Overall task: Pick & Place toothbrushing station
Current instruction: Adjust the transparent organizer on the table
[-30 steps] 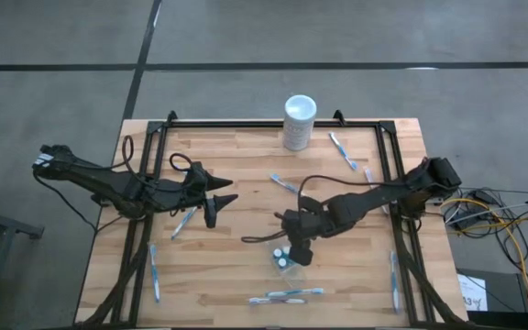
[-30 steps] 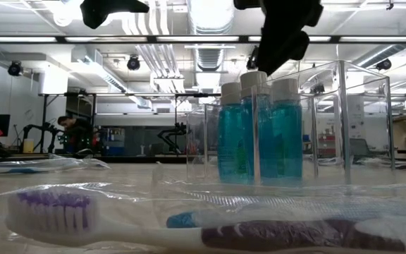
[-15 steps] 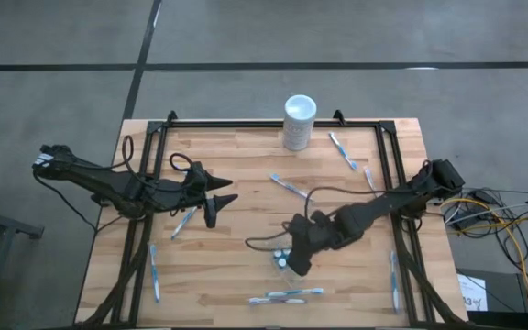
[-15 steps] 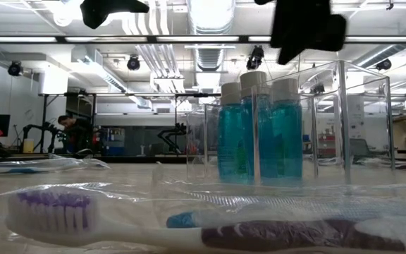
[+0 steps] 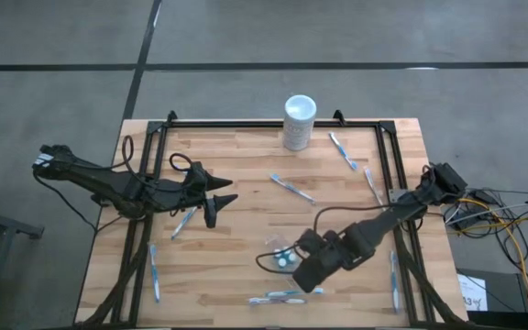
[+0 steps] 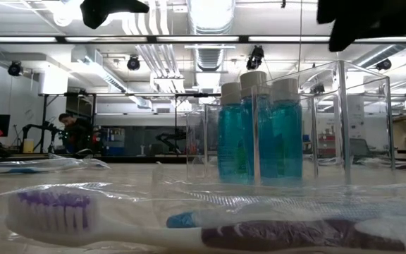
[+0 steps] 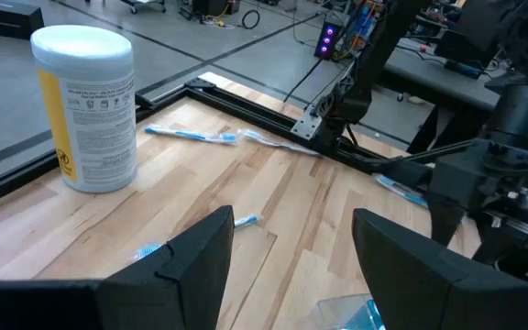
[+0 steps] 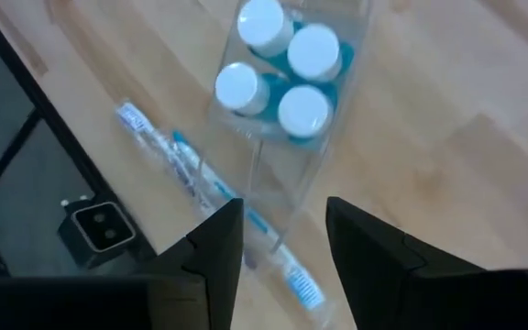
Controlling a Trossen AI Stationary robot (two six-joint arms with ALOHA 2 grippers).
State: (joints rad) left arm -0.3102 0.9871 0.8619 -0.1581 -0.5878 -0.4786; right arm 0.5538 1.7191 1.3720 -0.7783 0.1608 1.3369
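Observation:
The small clear cup stands on the wooden table, near the middle of the near half, with several teal, white-capped tubes upright in it. In the low view the cup stands behind a wrapped toothbrush. My right gripper hovers open just near-right of the cup, above a wrapped toothbrush, fingers slanting down, empty. My left gripper waits open above the table's left half.
A white cylinder stands at the far edge. Wrapped toothbrushes lie scattered: mid-table, far right, left, near left, near edge, right rail. Black frame rails border the table.
My right gripper has swung from above the cup toward the table's near edge and a little right, rolling about its own axis as it went. The cup and its tubes have stayed in place.

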